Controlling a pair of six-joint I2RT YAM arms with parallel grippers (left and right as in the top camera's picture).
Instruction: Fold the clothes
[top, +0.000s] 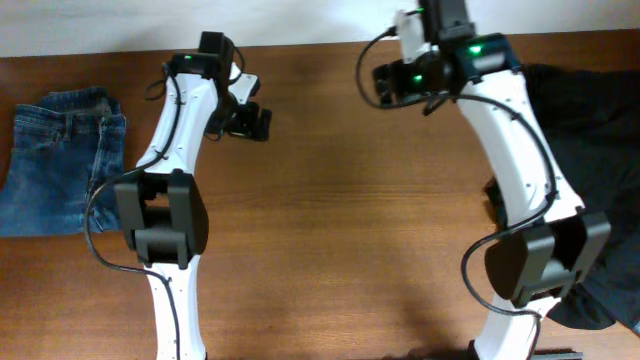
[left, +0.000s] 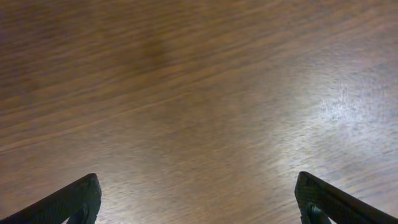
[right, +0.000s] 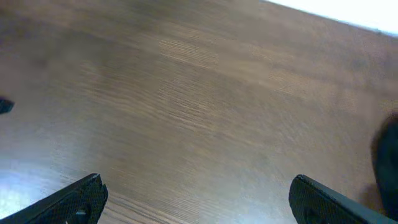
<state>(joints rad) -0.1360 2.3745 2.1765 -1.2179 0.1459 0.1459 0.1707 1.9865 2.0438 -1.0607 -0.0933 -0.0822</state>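
Note:
Folded blue jeans (top: 62, 160) lie at the table's left edge. A heap of dark clothes (top: 600, 170) covers the right side of the table. My left gripper (top: 250, 118) hovers over bare wood near the back, right of the jeans; its fingers (left: 198, 199) are wide apart and empty. My right gripper (top: 385, 85) is near the back centre, left of the dark heap; its fingers (right: 196, 199) are wide apart and empty. A dark edge of cloth (right: 388, 162) shows at the right of the right wrist view.
The brown wooden table (top: 330, 220) meets a white wall along the back edge (top: 300, 25). Both white arms reach from the front edge up to the back of the table.

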